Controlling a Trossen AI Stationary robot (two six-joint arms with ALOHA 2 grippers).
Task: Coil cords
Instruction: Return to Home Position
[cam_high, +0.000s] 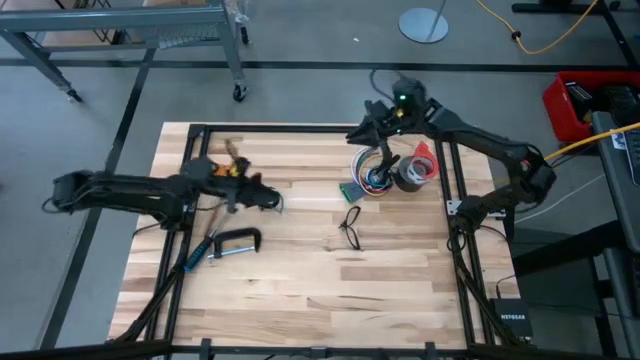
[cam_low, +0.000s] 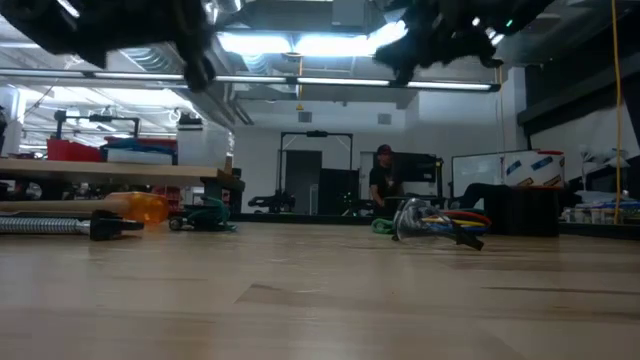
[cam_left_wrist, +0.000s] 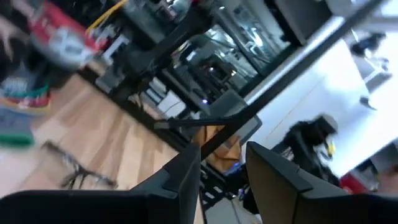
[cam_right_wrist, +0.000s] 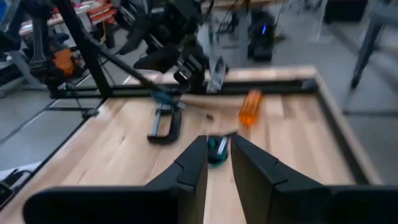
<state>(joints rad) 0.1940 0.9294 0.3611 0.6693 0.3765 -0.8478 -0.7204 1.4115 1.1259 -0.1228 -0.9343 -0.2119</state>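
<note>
On the counter (cam_high: 300, 290): one clamp (cam_high: 238, 243), one wire bundle (cam_high: 372, 178), two tape rolls (cam_high: 410, 177), one spectacle-shaped loop (cam_high: 350, 226), one orange-handled tool (cam_right_wrist: 250, 107), one green-wire spool (cam_low: 205, 214). Two arms (cam_high: 120, 190). One person (cam_low: 382, 172).

Left arm is stretching from the left side toward the middle of the bench (cam_high: 300, 290), left gripper (cam_high: 270, 200) hanging above the surface, fingers (cam_left_wrist: 186, 171) sitting a little apart, gripping nothing. Right arm is bending at the elbow on the right, right gripper (cam_high: 360, 128) hanging at the far edge, pointing left, fingers (cam_right_wrist: 194, 163) narrowly parted, empty.
</note>
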